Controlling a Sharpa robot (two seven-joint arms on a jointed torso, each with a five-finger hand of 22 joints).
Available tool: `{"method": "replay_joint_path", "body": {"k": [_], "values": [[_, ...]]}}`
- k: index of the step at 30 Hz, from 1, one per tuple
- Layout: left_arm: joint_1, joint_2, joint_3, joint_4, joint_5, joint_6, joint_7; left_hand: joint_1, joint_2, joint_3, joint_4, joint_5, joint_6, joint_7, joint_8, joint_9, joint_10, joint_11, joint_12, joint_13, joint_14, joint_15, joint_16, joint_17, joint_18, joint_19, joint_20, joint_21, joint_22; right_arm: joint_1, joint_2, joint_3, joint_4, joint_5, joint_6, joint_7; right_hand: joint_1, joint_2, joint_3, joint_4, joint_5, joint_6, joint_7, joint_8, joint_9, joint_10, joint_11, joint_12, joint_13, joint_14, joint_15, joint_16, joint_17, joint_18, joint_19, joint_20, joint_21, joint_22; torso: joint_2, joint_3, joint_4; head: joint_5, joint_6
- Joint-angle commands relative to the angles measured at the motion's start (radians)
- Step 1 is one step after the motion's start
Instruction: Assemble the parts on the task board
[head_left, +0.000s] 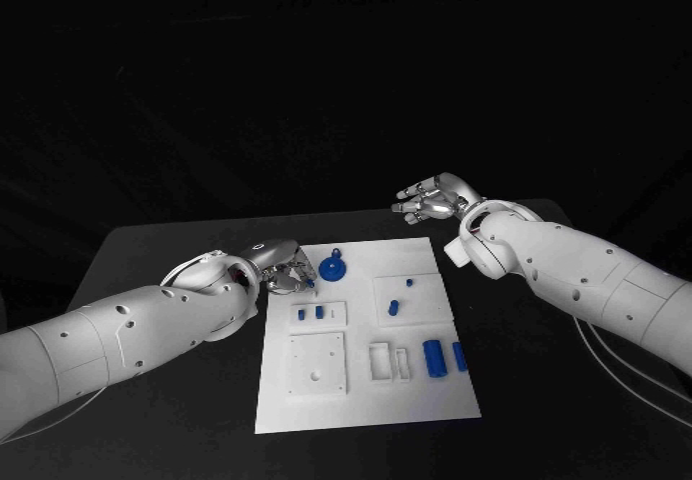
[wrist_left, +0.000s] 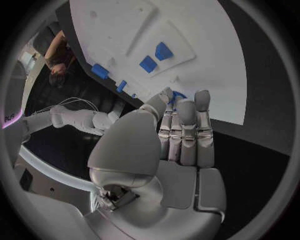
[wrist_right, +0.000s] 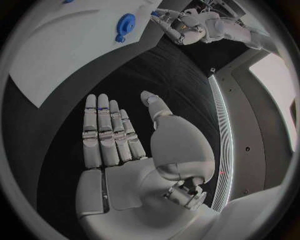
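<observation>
My left hand (head_left: 284, 270) rested at the left edge of the white board (head_left: 418, 400) on the black counter (head_left: 144, 250), its fingers (wrist_left: 186, 125) curled closed, holding a small blue part, just beside a round blue part (head_left: 335, 268). My right hand (head_left: 430, 200) hung past the board's far right corner, open and empty. More blue parts (head_left: 433, 358) lay on the board.

We list: one black table (head_left: 173, 250), matte, its far edge lit; beyond it we see unlit black backdrop on every side.
</observation>
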Motion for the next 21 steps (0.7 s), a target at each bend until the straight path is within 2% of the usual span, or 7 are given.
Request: {"method": "replay_joint_path", "body": {"k": [1, 8, 21], "values": [[-0.006, 0.007, 0.000, -0.007, -0.004, 0.025, 0.006, 0.003, 0.005, 0.000, -0.008, -0.004, 0.004, 0.001, 0.002, 0.001, 0.006, 0.002, 0.004, 0.001, 0.009, -0.001, -0.005, 0.001, 0.013, -0.001, 0.000, 0.005, 0.021, 0.000, 0.001, 0.001, 0.000, 0.003, 0.011, 0.007, -0.005, -0.001, 0.004, -0.002, 0.004, 0.006, -0.002, 0.002, 0.001, -0.002, 0.002, -0.003, -0.002, -0.005, 0.000, -0.004, -0.002, 0.011, -0.009, -0.001, -0.006, -0.001, 0.000, -0.0008, -0.0007, 0.000, -0.002], [-0.015, 0.013, -0.001, -0.019, -0.006, 0.037, 0.007, 0.002, 0.005, 0.000, -0.008, -0.004, 0.004, 0.001, 0.002, 0.002, 0.005, 0.003, 0.004, 0.001, 0.009, -0.001, -0.005, 0.001, 0.013, -0.001, 0.000, 0.005, 0.021, 0.000, 0.001, 0.001, 0.000, 0.003, 0.012, 0.008, -0.006, -0.001, 0.003, -0.001, 0.005, 0.005, -0.002, 0.002, 0.001, -0.002, 0.002, -0.003, -0.002, -0.006, 0.000, -0.005, -0.002, 0.010, -0.009, -0.001, -0.006, -0.001, 0.000, -0.0007, 0.0011, -0.002, -0.003], [-0.017, 0.022, -0.001, -0.023, 0.002, 0.058, 0.007, 0.001, 0.007, -0.001, -0.007, -0.005, 0.004, 0.001, 0.002, 0.002, 0.005, 0.003, 0.004, 0.001, 0.009, -0.001, -0.006, 0.002, 0.013, -0.002, 0.000, 0.006, 0.021, 0.000, 0.002, 0.001, 0.000, 0.003, 0.011, 0.008, -0.005, -0.001, 0.003, -0.002, 0.005, 0.007, -0.002, 0.002, 0.001, -0.002, 0.002, -0.003, -0.001, -0.005, 0.000, -0.004, -0.002, 0.011, -0.009, -0.001, -0.006, -0.001, 0.000, -0.0003, 0.0008, -0.002, -0.004]]}}
